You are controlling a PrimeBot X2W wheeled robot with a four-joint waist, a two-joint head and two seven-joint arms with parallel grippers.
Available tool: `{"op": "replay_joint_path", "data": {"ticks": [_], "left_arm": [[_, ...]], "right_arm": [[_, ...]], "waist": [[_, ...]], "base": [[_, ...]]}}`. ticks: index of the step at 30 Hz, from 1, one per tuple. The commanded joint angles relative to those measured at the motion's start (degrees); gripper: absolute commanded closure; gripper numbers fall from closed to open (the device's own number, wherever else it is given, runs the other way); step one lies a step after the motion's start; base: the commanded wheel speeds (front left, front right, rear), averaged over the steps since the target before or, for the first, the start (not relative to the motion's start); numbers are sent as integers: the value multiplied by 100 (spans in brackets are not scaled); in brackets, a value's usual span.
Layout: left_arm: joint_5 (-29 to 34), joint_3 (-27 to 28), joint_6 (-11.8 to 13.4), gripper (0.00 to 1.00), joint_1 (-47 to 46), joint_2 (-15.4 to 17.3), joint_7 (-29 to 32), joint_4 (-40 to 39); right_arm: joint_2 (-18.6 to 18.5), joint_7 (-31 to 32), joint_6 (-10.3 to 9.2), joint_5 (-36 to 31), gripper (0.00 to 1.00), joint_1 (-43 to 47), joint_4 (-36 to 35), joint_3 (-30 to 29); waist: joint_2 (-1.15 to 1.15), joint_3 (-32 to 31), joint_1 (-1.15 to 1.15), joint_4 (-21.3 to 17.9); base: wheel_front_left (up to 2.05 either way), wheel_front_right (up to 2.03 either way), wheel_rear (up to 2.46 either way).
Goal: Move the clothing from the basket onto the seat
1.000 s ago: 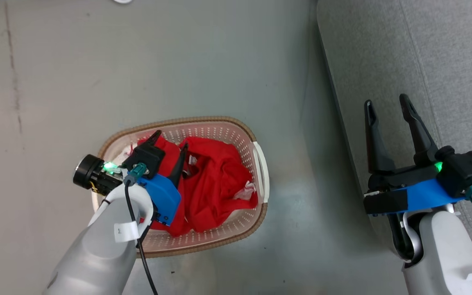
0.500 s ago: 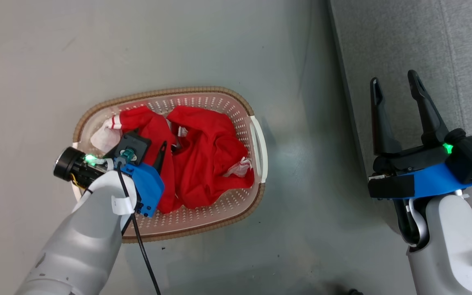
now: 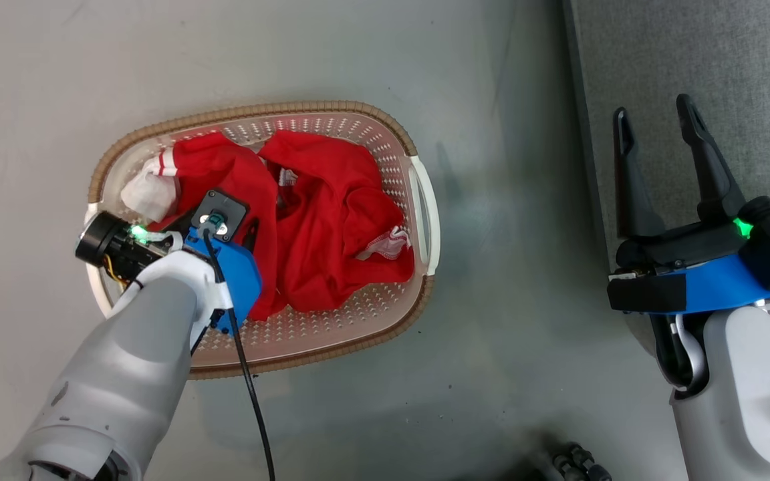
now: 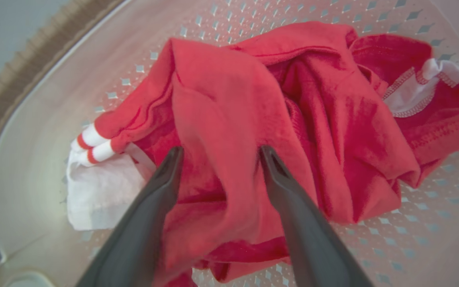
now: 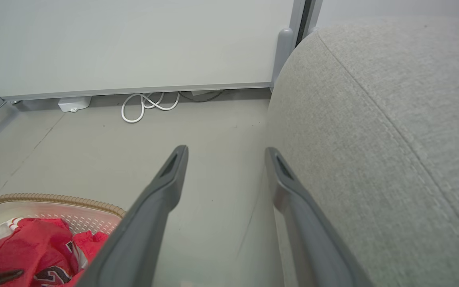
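Note:
Bright red clothing (image 3: 331,220) with white trim lies bunched in the oval cream basket (image 3: 258,110) on the floor. My left gripper (image 4: 220,150) is down inside the basket, open, and its two fingers straddle a raised fold of the clothing (image 4: 221,99). From the head camera the left wrist hides most of those fingers. A white cuffed part (image 4: 98,195) lies left of the fingers. My right gripper (image 3: 652,108) hangs open and empty over the edge of the grey seat (image 3: 692,53). The right wrist view shows the seat (image 5: 393,119), the basket (image 5: 54,197) and black numbers on the clothing (image 5: 34,247).
Bare grey floor (image 3: 505,280) separates the basket from the seat. A looped white cable (image 5: 146,105) and a small white box (image 5: 74,104) lie by the far wall. A dark part of my base (image 3: 572,461) shows at the head view's bottom edge.
The head camera has shifted, so the basket sits higher in the picture. My left gripper has sunk deeper into the basket onto the red cloth. The right gripper has stayed open.

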Motion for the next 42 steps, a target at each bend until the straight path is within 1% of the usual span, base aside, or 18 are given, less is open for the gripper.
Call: {"op": "replay_joint_path", "data": {"ticks": [1, 6, 7, 8, 9, 12, 22, 27, 34, 37, 42], "left_arm": [[38, -33, -3, 0, -133, 9, 34, 6], [88, -185, -3, 0, -241, 11, 223, 40], [64, -197, -3, 31, -248, 4, 265, 46], [58, -235, -4, 84, -251, -7, 286, 47], [45, -270, -4, 100, -263, -11, 288, 48], [-14, -343, -4, 100, -263, -26, 286, 53], [-316, -469, -4, 100, -168, -196, -175, 11], [-571, -465, -4, 100, -115, -335, -515, -211], [-927, -486, -4, 100, 109, -458, -671, -592], [-1096, -241, -4, 100, 230, -422, -676, -965], [-1044, 124, 1, 100, 574, -274, -674, -1567]], "right_arm": [[-26, -22, 3, 28, 0, -98, -27, -5], [-16, -22, 3, 40, 0, -119, -58, -8], [-14, -22, 3, 43, 0, -125, -64, -9], [-11, -22, 3, 48, 0, -129, -60, -8], [-8, -22, 3, 51, 0, -136, -50, -12], [2, -22, 3, 43, 0, -131, -21, -21], [-1, -22, 3, 39, 0, -83, 87, 26], [-74, -22, 3, 8, 0, 55, 142, -4], [-139, -22, 3, -30, 0, 240, 245, 3], [-151, -22, 3, -40, 0, 331, 297, -28], [-160, -22, 3, -53, 0, 516, 371, -24]], "waist": [[0, 53, -1, -20], [0, 184, -1, -57], [0, 200, -1, -62], [0, 214, -1, -68], [0, 222, -1, -70], [0, 212, -1, -66], [0, -98, -1, 72], [0, -395, -1, 233], [0, -980, -1, 453], [0, -1275, -1, 532], [0, -1734, -1, 646]], "base": [[0, 0, 0], [0, 0, 0], [0, 0, 0], [0, 0, 0], [0, 0, 0], [0, 0, 0], [0, 0, 0], [0, 0, 0], [0, 0, 0], [0, 0, 0], [0, 0, 0]]}}
